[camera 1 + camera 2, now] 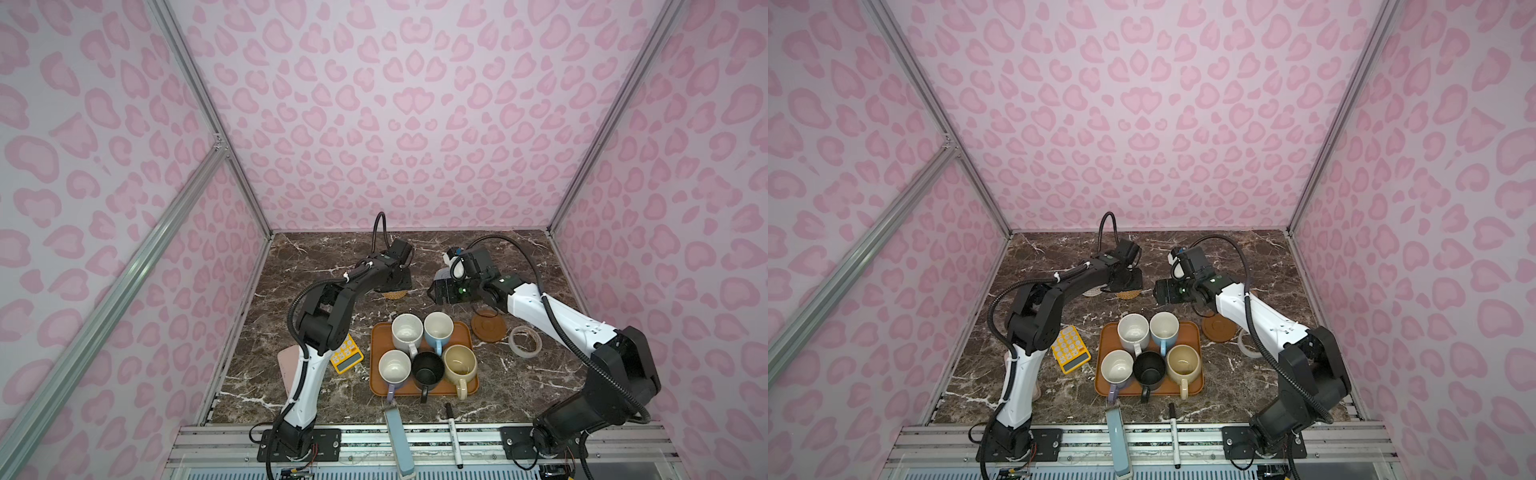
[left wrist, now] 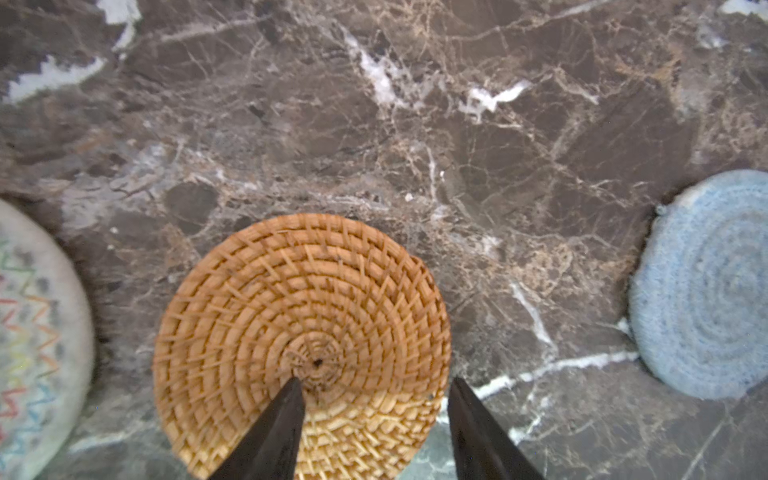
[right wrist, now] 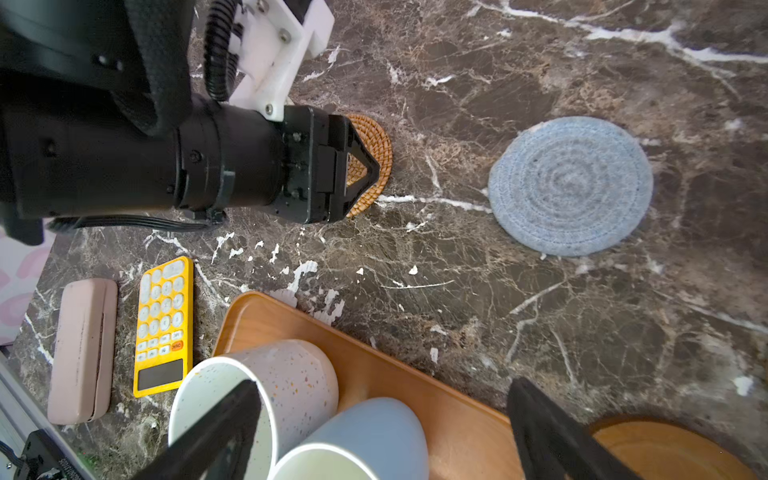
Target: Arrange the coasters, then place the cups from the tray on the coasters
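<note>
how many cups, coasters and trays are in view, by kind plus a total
cups: 5 – white, blue, lavender, black, cream
coasters: 4 in view – beige, rattan, grey-blue, brown
tray: 1
total: 10

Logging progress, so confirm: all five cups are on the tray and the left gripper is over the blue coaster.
Wrong coaster: the left wrist view shows the left gripper over the rattan coaster, not the blue coaster. The cups are on the tray.
</note>
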